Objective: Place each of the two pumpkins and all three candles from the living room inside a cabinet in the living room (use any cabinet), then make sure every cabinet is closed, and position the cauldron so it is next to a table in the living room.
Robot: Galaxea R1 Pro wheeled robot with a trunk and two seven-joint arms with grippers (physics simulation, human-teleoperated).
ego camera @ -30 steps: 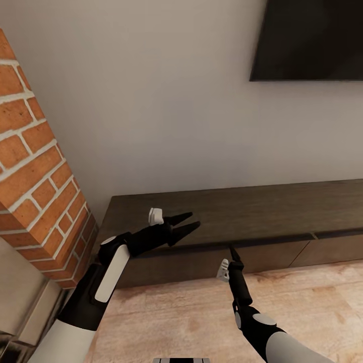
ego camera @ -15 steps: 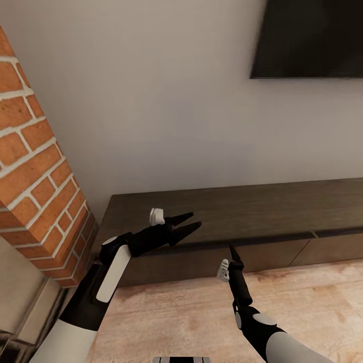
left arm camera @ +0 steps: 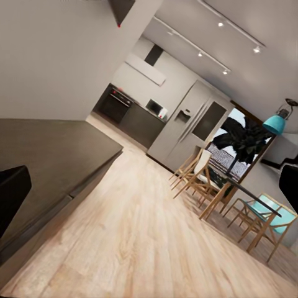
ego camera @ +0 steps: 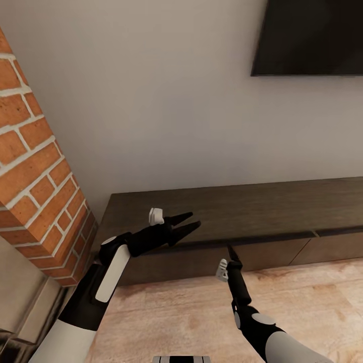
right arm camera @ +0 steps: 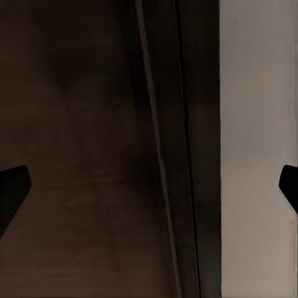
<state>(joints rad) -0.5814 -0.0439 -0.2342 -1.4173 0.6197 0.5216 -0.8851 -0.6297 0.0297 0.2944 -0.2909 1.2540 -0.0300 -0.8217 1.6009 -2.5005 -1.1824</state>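
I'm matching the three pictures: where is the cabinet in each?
Head view: the cabinet runs across the lower middle, under the wall.
Left wrist view: its dark top lies at left, ending in a corner.
Right wrist view: its dark wood covers the left part.
Shared landmark: the pale wall.

Head cam: high, looks fwd and down at cabinet [ego camera: 237, 212] against wall [ego camera: 166, 111]. Left wrist cam: low, tilted, sights along cabinet top [left arm camera: 49, 155] toward distant kitchen. Right wrist cam: close to cabinet front [right arm camera: 81, 149]. All 3 views share cabinet.
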